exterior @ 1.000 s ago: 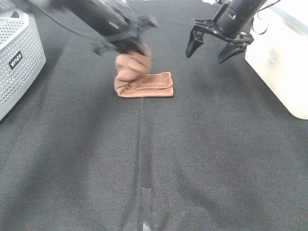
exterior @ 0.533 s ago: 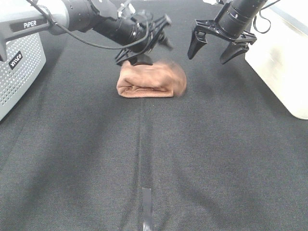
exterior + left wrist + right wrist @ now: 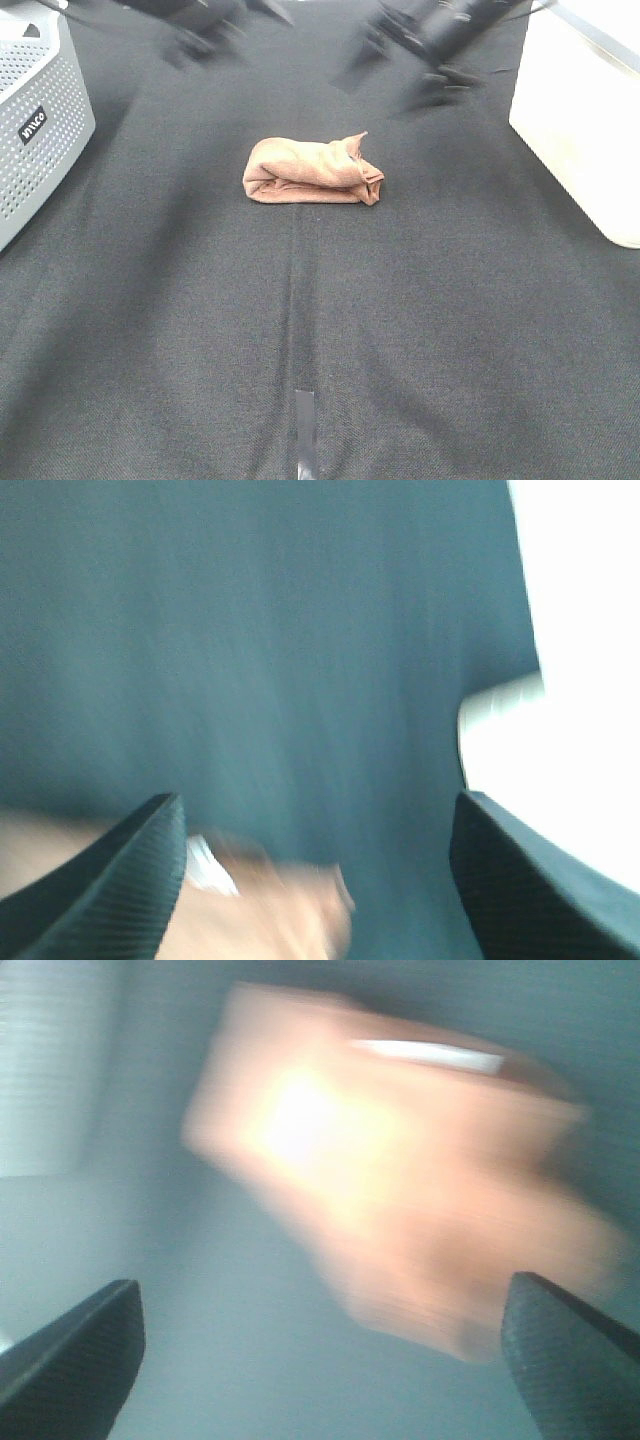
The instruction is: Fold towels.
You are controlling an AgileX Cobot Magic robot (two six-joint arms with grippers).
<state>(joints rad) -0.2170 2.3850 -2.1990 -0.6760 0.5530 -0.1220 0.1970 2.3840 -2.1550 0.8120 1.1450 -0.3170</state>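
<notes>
Loosely folded towel (image 3: 312, 172) apart from left fingers (image 3: 110, 870), right fingers (image 3: 70, 1360); both wide, empty.

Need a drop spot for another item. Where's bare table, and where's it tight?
Biggest free patch: black tabletop between the towel and the tape strip. Narrower free strips: towel to grey basket, towel to white bin. Tight behind the towel, where the left gripper and right gripper hang, blurred.
</notes>
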